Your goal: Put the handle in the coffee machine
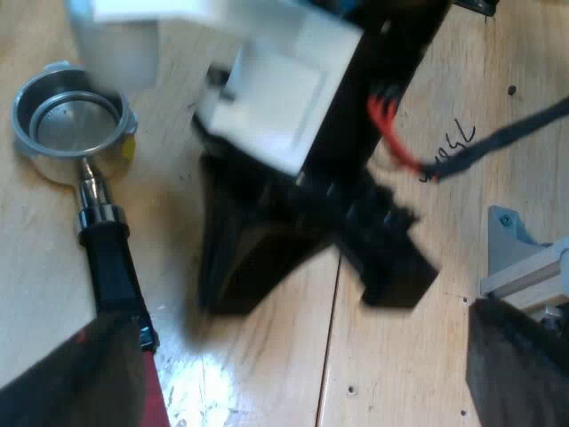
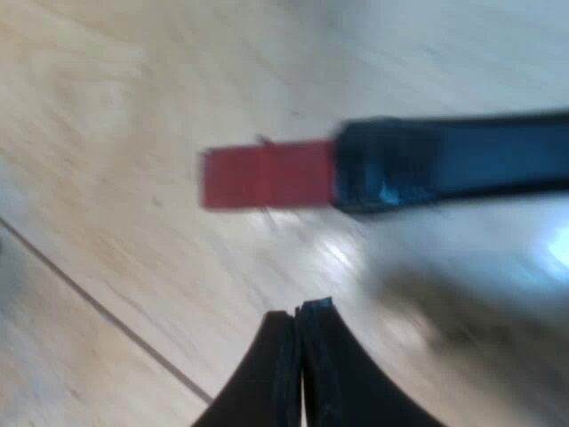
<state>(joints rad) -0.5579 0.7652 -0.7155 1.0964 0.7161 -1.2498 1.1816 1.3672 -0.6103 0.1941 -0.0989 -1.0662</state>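
Holder lies on the table, basket up, a pale cut-off object beside it that I cannot identify. Right end effector pressed together, empty, near the handle's red end. Left end effector spread wide, one finger covering most of that red end.

**Handle on the table, right gripper close by**

The dark handle lies flat on the pale wooden table, and its red end is bare and free. The right gripper hangs near that red end without touching it. Its two black fingers are pressed together with nothing between them (a thin seam crosses the tabletop nearby).
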